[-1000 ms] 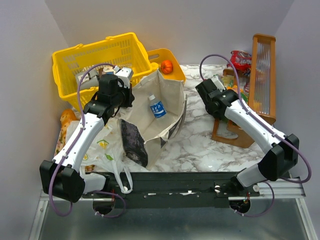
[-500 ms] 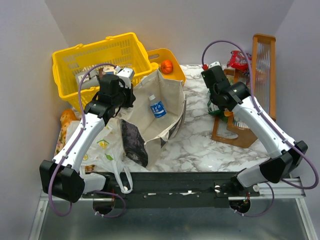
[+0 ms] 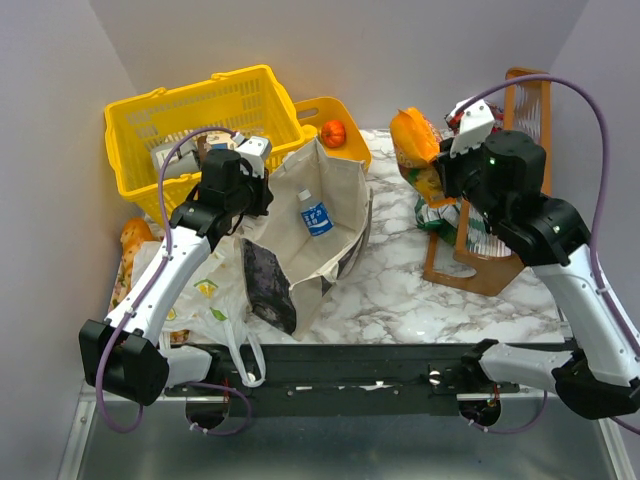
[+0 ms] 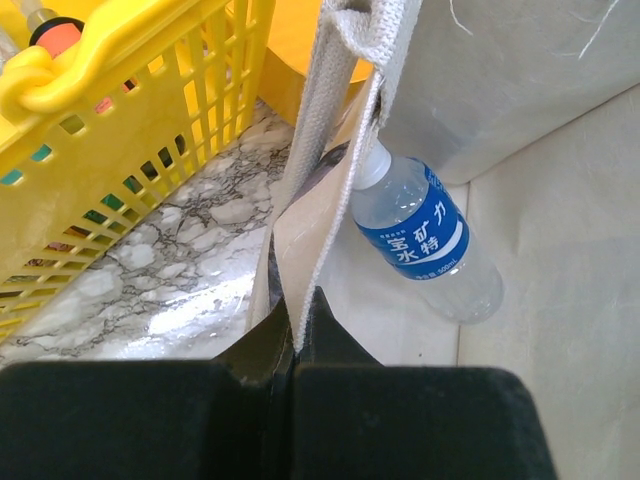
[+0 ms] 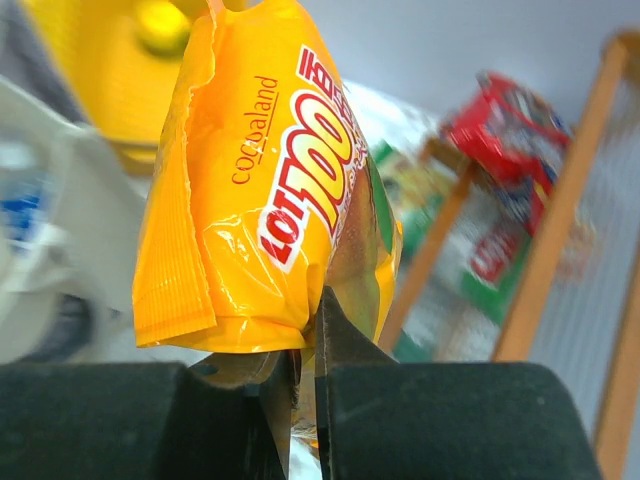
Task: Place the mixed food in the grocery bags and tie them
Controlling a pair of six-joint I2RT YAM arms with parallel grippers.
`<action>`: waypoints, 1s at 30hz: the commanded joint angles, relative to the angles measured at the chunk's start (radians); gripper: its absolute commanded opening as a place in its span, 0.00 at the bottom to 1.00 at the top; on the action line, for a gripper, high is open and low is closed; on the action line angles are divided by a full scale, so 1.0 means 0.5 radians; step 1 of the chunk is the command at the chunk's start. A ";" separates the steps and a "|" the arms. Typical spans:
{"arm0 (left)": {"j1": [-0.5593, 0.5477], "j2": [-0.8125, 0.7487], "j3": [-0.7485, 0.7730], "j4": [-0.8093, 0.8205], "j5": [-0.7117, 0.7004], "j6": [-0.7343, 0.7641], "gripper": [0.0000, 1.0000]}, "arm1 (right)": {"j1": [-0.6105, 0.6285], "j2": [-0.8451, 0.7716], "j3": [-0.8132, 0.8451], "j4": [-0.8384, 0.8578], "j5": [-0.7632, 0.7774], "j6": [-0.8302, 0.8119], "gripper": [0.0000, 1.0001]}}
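A: Bags, count?
B: Two. One canvas tote (image 3: 335,195) stood open mid-table. One plastic bag (image 3: 205,290) lay flat just beside it, on the left arm's side.
A: Food inside the tote?
B: One water bottle (image 4: 425,235), blue label, lying on the tote's floor.
A: Left gripper (image 4: 295,322)?
B: Jaws pinched together on the tote's fabric, at the rim facing the large yellow basket (image 3: 190,115).
A: Right gripper (image 5: 305,335)?
B: Raised above the table beside the wooden rack (image 3: 525,120). Jaws stood narrow, clamped on the bottom edge of one yellow snack packet (image 5: 265,190). The packet was in the air, apart from both bags.
A: Other items?
B: One small pumpkin (image 3: 333,133) sat in the small yellow basket (image 3: 322,106). One red packet (image 5: 505,125) was on the rack, blurred. Baskets: two. Bread loaf (image 3: 130,245): one seen, at the table's left edge beside the plastic bag.
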State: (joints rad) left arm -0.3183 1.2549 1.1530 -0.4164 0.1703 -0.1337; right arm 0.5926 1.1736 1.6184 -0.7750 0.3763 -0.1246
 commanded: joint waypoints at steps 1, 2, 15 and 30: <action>-0.032 0.009 -0.017 -0.057 0.003 0.013 0.00 | 0.076 -0.086 0.034 0.531 -0.620 -0.021 0.01; -0.035 0.009 -0.017 -0.057 0.003 0.019 0.00 | 0.088 -0.089 0.037 0.568 -0.800 -0.012 0.01; -0.047 -0.009 -0.023 -0.048 -0.043 0.022 0.00 | 0.352 0.468 -0.006 0.845 -1.235 0.243 0.01; -0.047 -0.034 -0.023 -0.051 -0.068 0.022 0.00 | 0.496 0.859 -0.074 0.286 -1.167 0.488 0.15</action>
State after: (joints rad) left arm -0.3351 1.2537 1.1530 -0.4198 0.1318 -0.1268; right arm 0.7940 1.5631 1.5364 -0.6361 -0.1871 0.0731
